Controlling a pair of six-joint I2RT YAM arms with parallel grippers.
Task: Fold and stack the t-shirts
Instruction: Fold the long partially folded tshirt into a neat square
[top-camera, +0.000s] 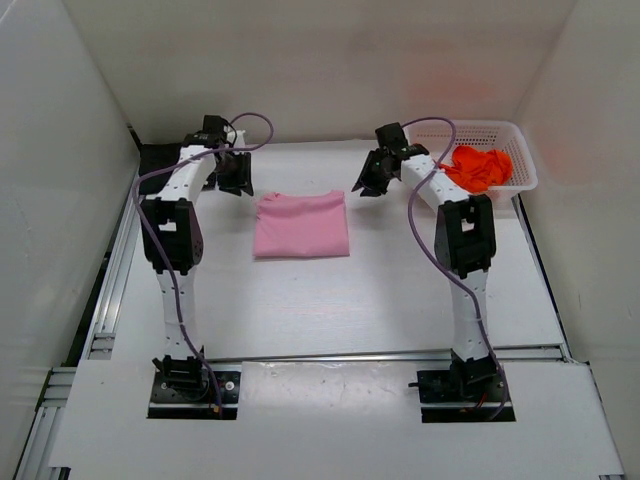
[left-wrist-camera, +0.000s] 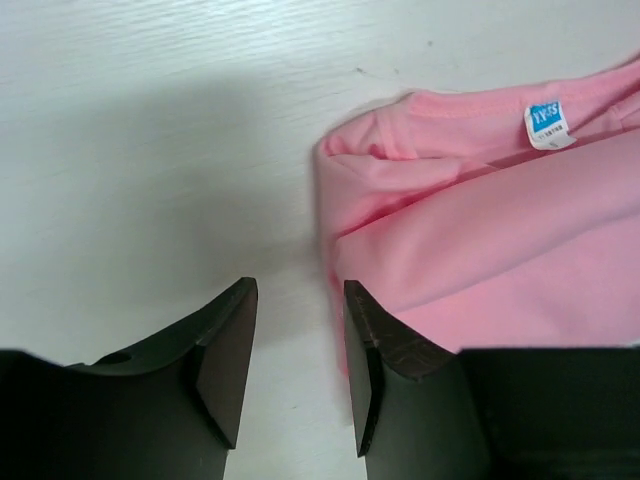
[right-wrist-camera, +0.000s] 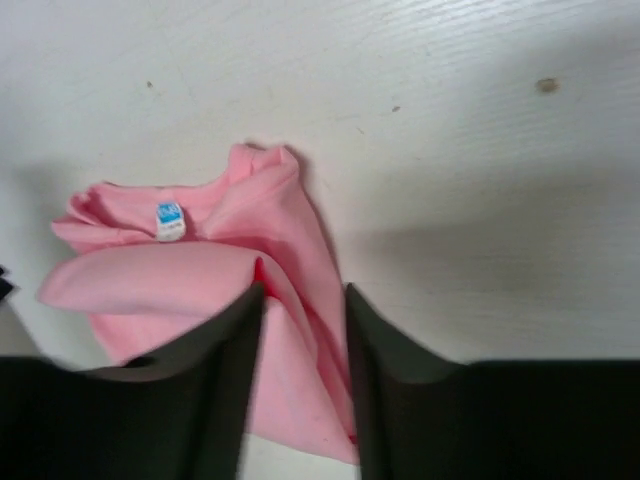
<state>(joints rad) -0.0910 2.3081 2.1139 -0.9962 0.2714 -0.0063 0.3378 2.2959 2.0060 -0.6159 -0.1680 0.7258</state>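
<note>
A: Where does the pink t-shirt (top-camera: 300, 225) lie?

B: Mid-worktop (top-camera: 300, 310), folded to a rough rectangle, between the two arms. The orange-red t-shirt (top-camera: 480, 168) sits crumpled in the white mesh basket (top-camera: 525, 150) at the far right. The black t-shirt (top-camera: 155, 160) is at the far left, behind the left arm.

A: And the end effectors?

B: The left end effector (left-wrist-camera: 298, 290) has its jaws a little apart and grips nothing. It is over bare worktop, just beside the shirt's left edge. The right end effector (right-wrist-camera: 302, 295) is parted about as much, over the shirt's far right corner. Pink cloth shows through the gap, and a ridge of it rises there. I judge nothing is clamped, though the wrist view is too close to say whether the tips touch it.

A: So what does the step call for?

B: My guess is one more fold, or tidying the collar end. Both arms should pinch matching far corners through every layer, lift together and lay the cloth over evenly.

A: Why every layer?

B: It is thin, limp knit. The collar end, near the blue-and-white label (left-wrist-camera: 546, 125), is bunched into soft rolls, not flat. Catch only the top ply and the fold opens out. The worktop is smooth and pale, so the cloth will slide if dragged.
</note>
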